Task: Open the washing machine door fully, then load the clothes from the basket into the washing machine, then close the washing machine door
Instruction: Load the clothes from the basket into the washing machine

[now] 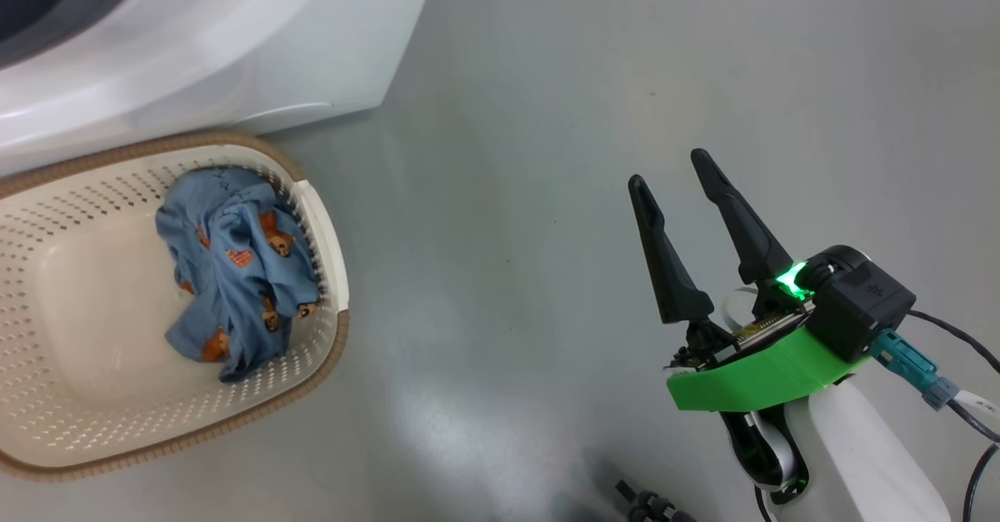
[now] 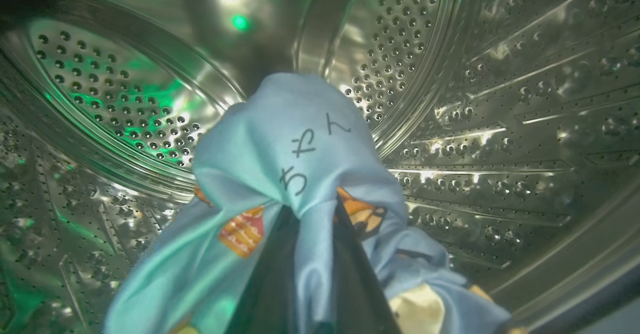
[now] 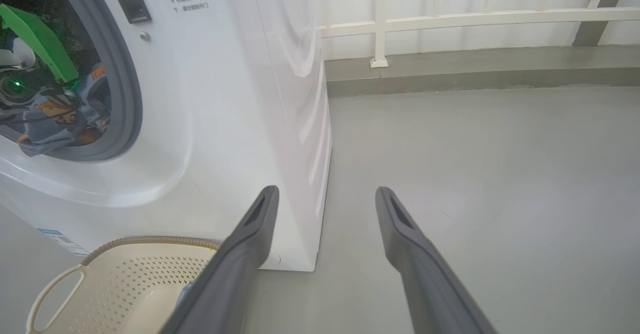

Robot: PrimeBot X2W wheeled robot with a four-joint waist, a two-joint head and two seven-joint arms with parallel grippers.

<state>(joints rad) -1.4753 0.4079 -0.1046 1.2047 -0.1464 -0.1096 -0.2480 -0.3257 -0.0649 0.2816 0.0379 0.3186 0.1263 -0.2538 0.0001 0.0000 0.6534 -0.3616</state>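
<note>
Washing machine (image 3: 225, 99): stands ahead and left of the right claw (image 1: 668, 169). Drum (image 2: 500, 124): surrounds the left claw (image 2: 312, 213) on all sides. Basket (image 1: 78, 366): on the floor (image 1: 508, 194), well left of the right claw, just beside the machine's front. Held garment (image 2: 290, 144): clamped in the left claw, draped over its fingertips. Second garment (image 1: 234, 272): in the basket, at the side nearer the right claw. Right claw: fingers spread wide above the floor.
</note>
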